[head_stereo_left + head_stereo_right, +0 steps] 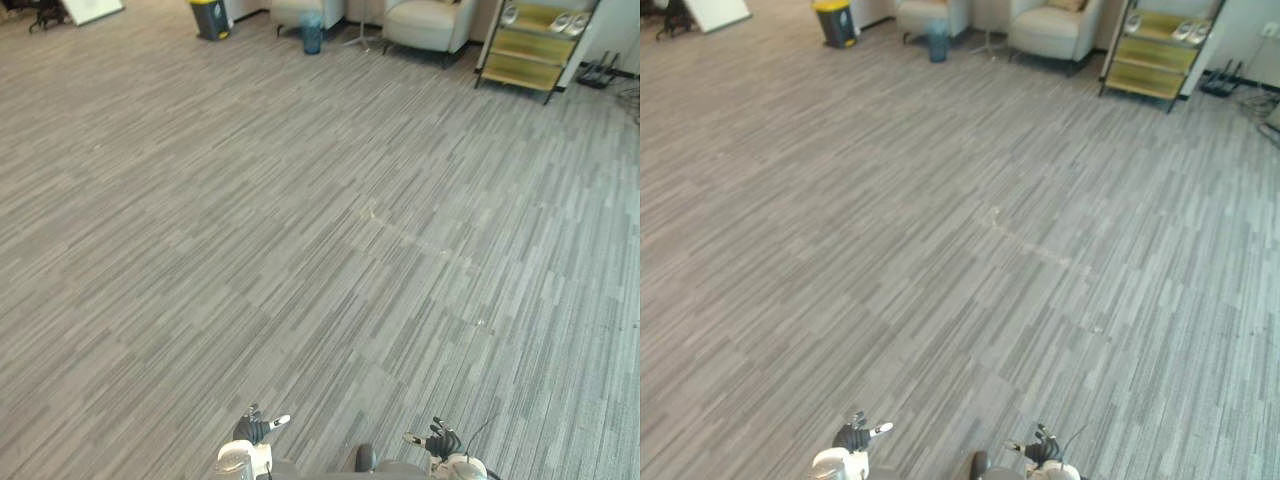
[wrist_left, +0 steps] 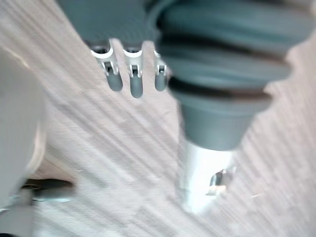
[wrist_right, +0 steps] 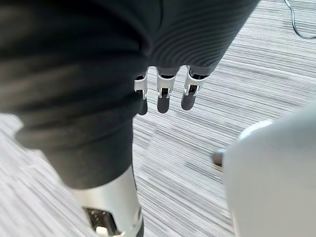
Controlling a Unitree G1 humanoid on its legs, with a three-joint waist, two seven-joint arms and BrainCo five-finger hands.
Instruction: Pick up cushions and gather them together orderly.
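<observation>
Possible cushion [image 1: 1067, 5]: a tan patch at the rear of the seat of the right-hand armchair [image 1: 1048, 30], at the far end of the room. It is too small for us to tell whether it really is a cushion. We make out nothing else of that kind on the carpet floor [image 1: 300, 250].

Handling, as we judge it: a cushion should be light, soft and bulky. It would squash under the fingers and sag if taken by one corner. It is best taken with both hands at opposite edges, or with a deep pinch along a seam. It is not fragile and unlikely to slip.

Left hand [image 1: 256, 430] is low at the near edge of the head view. Its fingers [image 2: 133, 81] hang straight and relaxed, holding nothing. Right hand [image 1: 441, 440] is beside it, a little apart. Its fingers [image 3: 164, 96] are likewise extended over bare carpet, with nothing in their grasp.

Surroundings along the far wall:
- A second armchair [image 1: 303, 10] is left of the first.
- A blue wastebasket [image 1: 312, 32] and a thin floor stand [image 1: 360, 38] are between the two chairs.
- A yellow-and-black bin [image 1: 210, 18] is further left.
- A white board [image 1: 92, 8] leans in the far left corner.
- A wooden shelf rack [image 1: 528, 48] is right of the armchairs, with pale shoes [image 1: 565, 20] on its top tier.

In the way: open carpet lies between us and the chairs. The wastebasket and stand, close to the chair fronts, are what we would have to skirt.
</observation>
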